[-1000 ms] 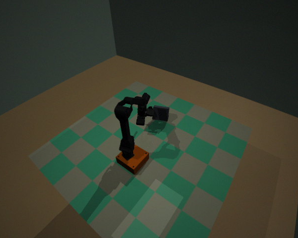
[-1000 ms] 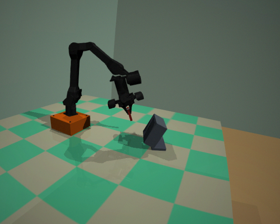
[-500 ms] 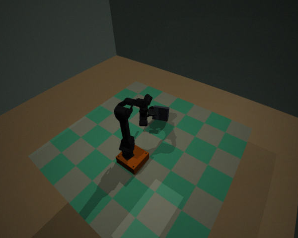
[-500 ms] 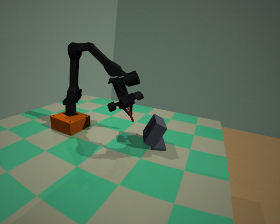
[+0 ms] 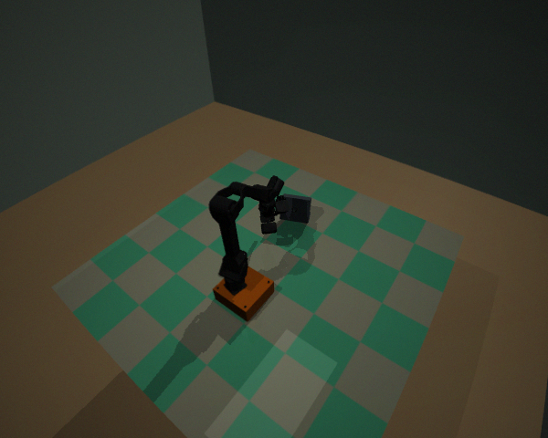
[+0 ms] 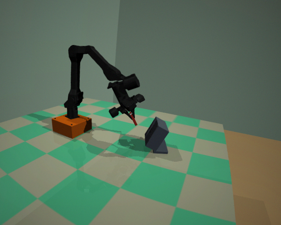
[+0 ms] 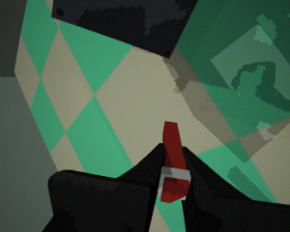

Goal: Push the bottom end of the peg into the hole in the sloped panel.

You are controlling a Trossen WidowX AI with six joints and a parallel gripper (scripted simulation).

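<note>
1. I see the peg (image 7: 173, 145) as a thin red bar with flat sides and a pale band near its held end; in the wrist view it is in the lower centre of the frame, pointing upward.
2. The gripper (image 7: 171, 181) is clamped on the peg, with one dark finger (image 7: 150, 166) on each side of it at the band.
3. In the exterior view the peg (image 6: 134, 120) hangs tilted in the air, at the centre of the frame, with its free end down and to the right. It is above the floor and does not touch it.
4. The sloped panel (image 6: 157, 134) is a dark grey-blue block just to the lower right of the peg tip. Its face leans toward the arm. There is a gap between the tip and the panel.
5. In the wrist view the panel (image 7: 126, 21) fills the upper edge of the frame. I cannot make out the hole in its dark face.
6. Between peg and panel I see only the checkered mat (image 6: 140, 179), green and beige, with shadows of the arm on it.
7. The orange base (image 6: 60, 125) of the arm stands at the left, well apart from the panel.
8. In the top view the gripper (image 5: 270, 214) is just beside the panel (image 5: 297, 208); the peg is too small to see there.
</note>
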